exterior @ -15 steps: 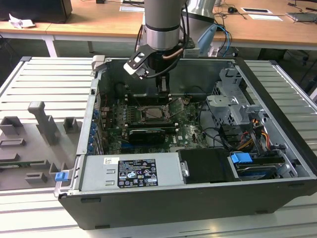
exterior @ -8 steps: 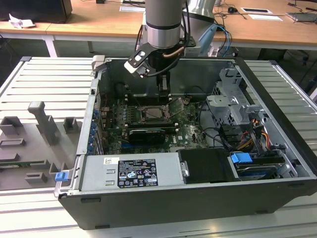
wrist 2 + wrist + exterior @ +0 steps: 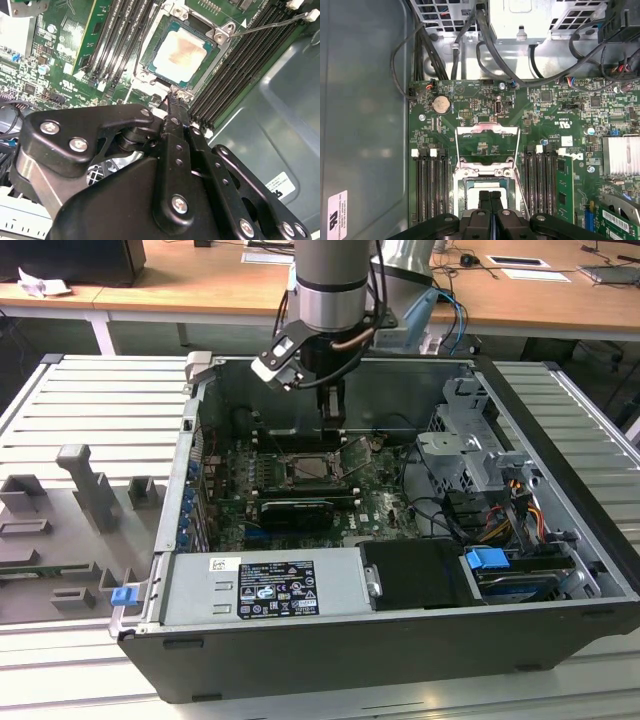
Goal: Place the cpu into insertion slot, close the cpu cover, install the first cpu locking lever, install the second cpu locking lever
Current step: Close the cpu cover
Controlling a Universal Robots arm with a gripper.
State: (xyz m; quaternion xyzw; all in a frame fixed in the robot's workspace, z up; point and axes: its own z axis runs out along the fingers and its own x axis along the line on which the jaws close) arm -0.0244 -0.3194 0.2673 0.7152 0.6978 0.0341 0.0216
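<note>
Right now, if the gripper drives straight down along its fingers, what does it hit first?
Likely the socket frame beside the seated chip; the gripper hangs just over it, depth unclear.

The arm (image 3: 330, 280) is a thick silver-grey cylinder ending in a darker collar, with black cables (image 3: 378, 285) and one copper-coloured lead looped about its wrist. A small black box (image 3: 280, 355) with pale faces juts from one side. The gripper (image 3: 172, 102) is matte black throughout, with broad linkage bars (image 3: 85, 135) pinned by bright silver screws (image 3: 180, 204). It narrows to two slim jaws dotted with small holes.
</note>
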